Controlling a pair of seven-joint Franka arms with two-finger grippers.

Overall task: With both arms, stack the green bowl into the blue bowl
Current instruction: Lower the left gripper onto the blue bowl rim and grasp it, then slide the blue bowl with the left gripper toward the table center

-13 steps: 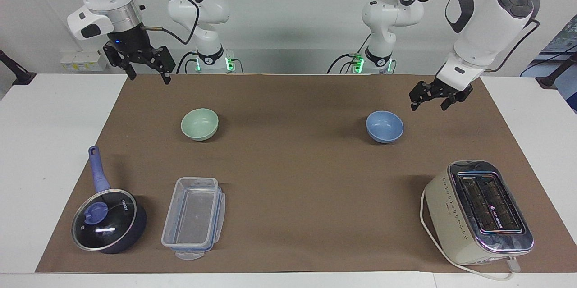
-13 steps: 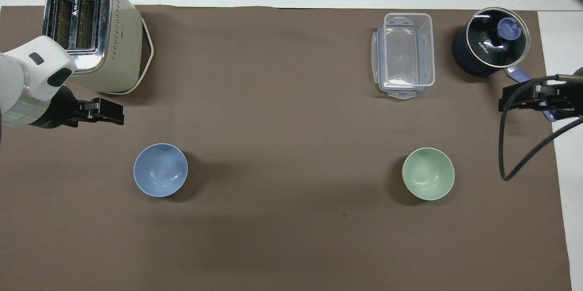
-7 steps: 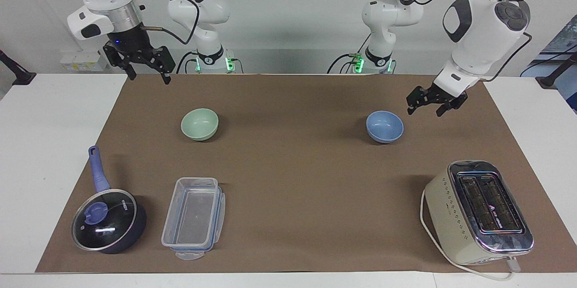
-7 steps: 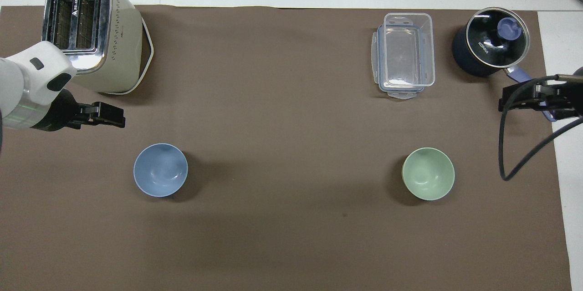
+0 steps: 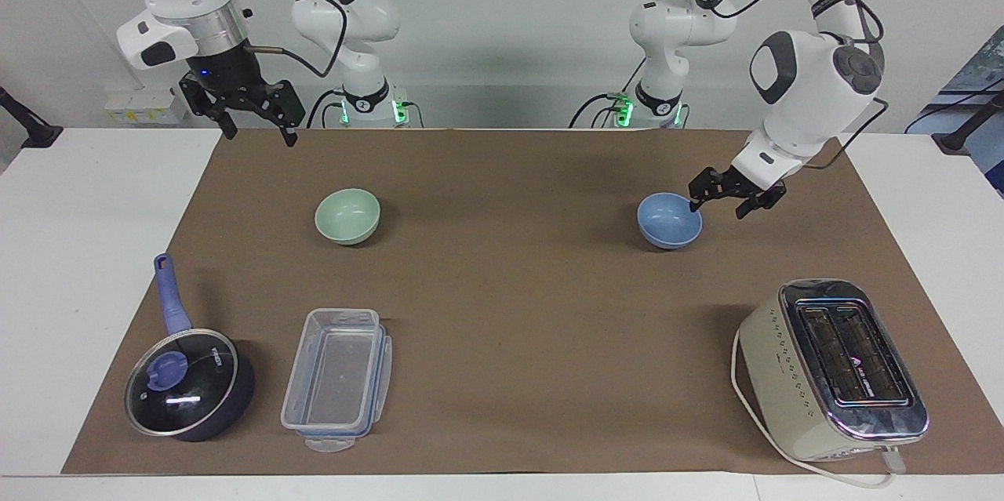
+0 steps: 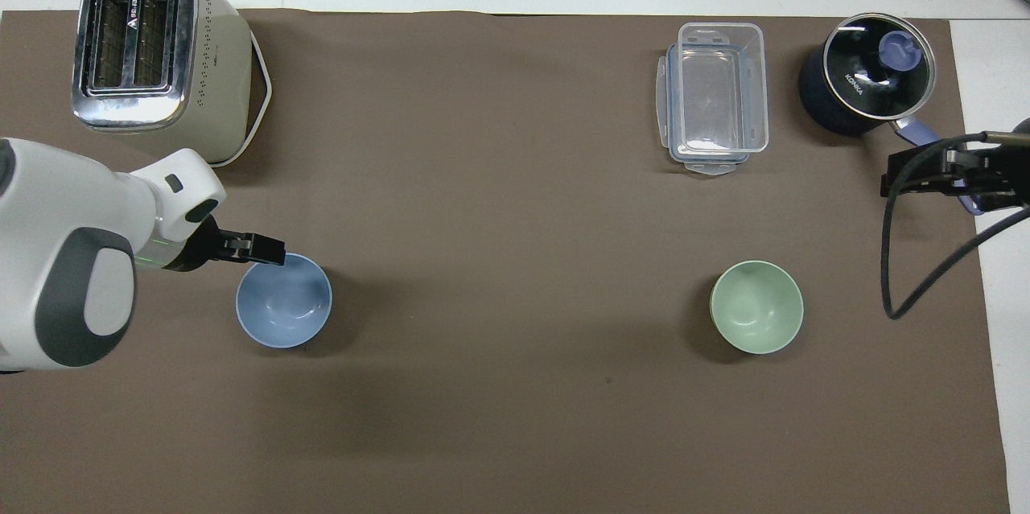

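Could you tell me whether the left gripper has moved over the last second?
Yes. The left gripper has come down toward the blue bowl, away from the toaster, and is now open at the bowl's rim.

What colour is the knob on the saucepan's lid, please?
Periwinkle blue, matching the handle; the knob shows best in the overhead view.

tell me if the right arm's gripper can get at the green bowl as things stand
Probably yes. The right gripper hangs open above the mat's edge, and nothing stands between it and the green bowl, which sits alone and upright on bare mat.
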